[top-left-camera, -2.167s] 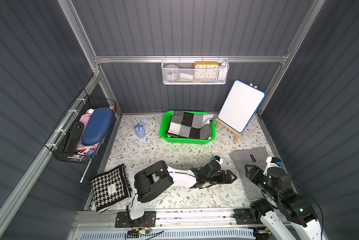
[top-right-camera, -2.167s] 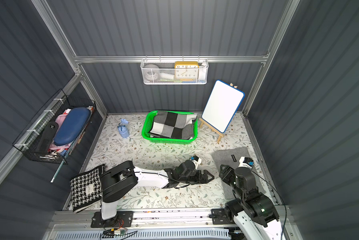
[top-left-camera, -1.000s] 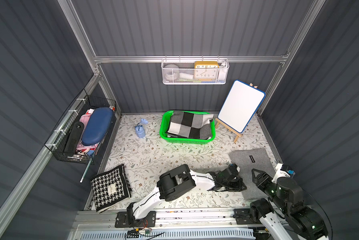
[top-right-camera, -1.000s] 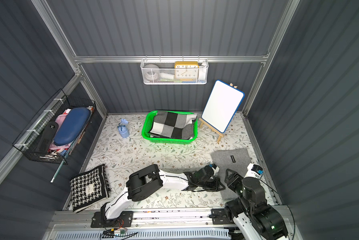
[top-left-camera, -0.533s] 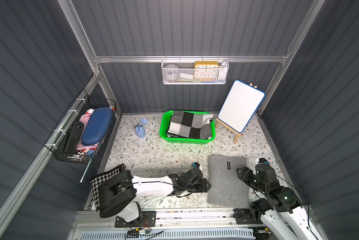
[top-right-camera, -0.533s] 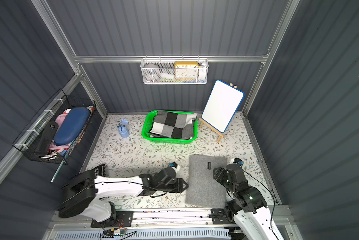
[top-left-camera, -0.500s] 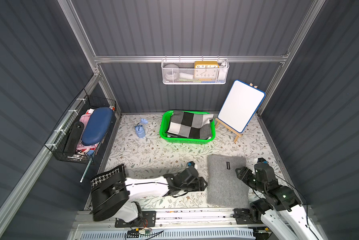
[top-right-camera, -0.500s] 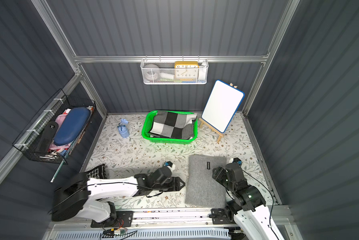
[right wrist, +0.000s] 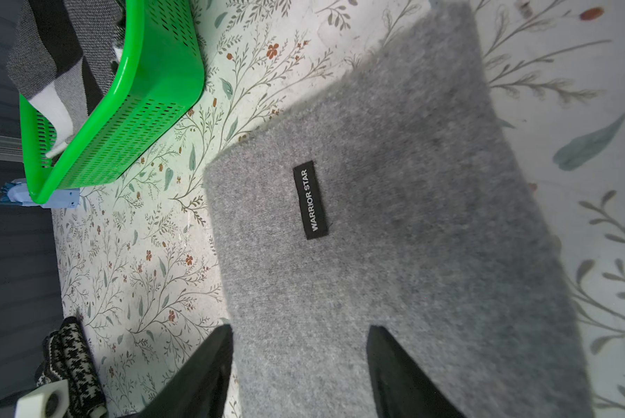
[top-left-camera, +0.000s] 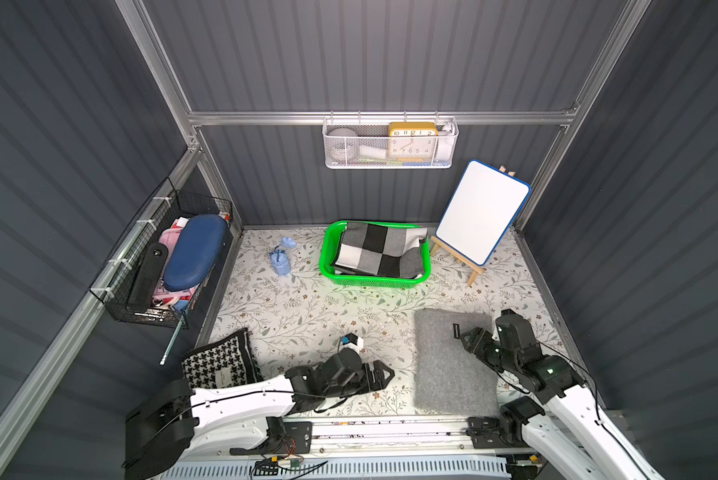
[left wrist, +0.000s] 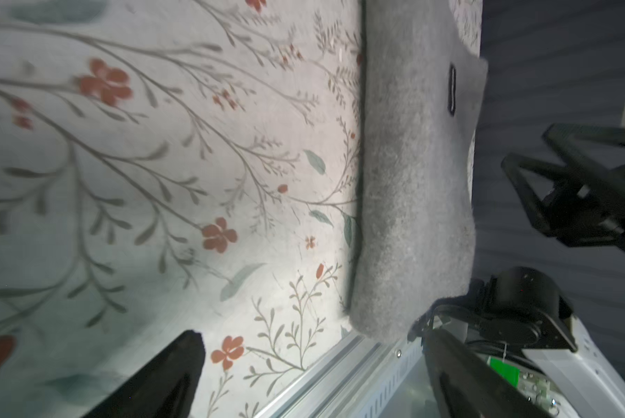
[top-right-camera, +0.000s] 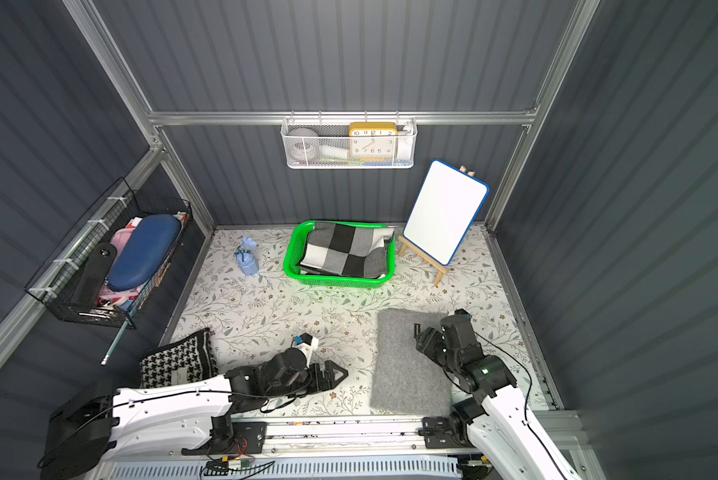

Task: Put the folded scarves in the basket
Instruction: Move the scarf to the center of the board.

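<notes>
At the desk (top-left-camera: pixel 299 307) front edge: left pincer (top-left-camera: pixel 384 375) spread wide, pressed together a second ago, now lying just left of the folded scarf (top-left-camera: pixel 452 365) and apart from it. Scarf flat at the front right, same spot as half a second ago, not in the basket (top-left-camera: pixel 373 281). Over its right edge: right pincer (top-left-camera: pixel 469 338), jaws apart as before, pinching nothing. At the far edge: green basket with a checked cloth (top-left-camera: pixel 382 249) inside, unmoved.
</notes>
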Robot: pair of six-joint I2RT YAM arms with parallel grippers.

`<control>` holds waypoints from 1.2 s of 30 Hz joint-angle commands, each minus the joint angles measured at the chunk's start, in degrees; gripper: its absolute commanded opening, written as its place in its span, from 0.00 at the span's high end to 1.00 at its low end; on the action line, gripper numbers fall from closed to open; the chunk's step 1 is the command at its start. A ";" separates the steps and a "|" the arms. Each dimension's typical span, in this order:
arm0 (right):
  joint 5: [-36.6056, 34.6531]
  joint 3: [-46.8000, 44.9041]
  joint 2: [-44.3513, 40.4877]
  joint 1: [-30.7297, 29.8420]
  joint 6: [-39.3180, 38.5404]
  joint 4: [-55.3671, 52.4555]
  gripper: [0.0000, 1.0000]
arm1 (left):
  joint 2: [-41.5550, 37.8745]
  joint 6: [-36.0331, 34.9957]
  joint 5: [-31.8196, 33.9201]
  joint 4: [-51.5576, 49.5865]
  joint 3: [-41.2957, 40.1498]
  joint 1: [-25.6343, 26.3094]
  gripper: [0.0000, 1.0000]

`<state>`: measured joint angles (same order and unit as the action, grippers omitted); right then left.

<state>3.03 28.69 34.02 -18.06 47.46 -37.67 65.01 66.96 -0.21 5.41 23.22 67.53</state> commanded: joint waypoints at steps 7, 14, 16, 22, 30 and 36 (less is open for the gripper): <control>0.08 -3.11 -3.77 -0.30 1.83 -0.89 0.37 | 20.85 0.03 -5.70 11.54 11.45 5.09 0.01; 0.06 -3.88 -4.23 -0.30 2.01 -1.01 0.37 | 29.39 1.40 -8.16 11.03 15.67 5.27 0.16; 0.08 -4.08 -4.29 -0.30 2.03 -0.98 0.37 | 31.05 1.80 -9.17 10.65 16.34 5.28 0.25; -0.12 -4.51 -4.74 -0.26 2.00 -0.83 0.36 | 30.28 0.48 -9.03 2.95 18.36 3.92 0.68; 0.58 -5.40 -4.93 -0.30 2.02 -0.46 0.36 | 24.31 -5.02 -8.06 -3.80 15.93 -3.89 1.00; 0.68 -5.66 -5.46 -0.30 1.58 -0.70 0.36 | 10.66 -13.59 -2.66 -15.22 11.62 -19.63 0.57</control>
<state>3.44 23.83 28.86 -18.06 49.06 -37.80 80.82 59.09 -6.46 -0.82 36.34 52.93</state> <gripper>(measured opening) 0.639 0.256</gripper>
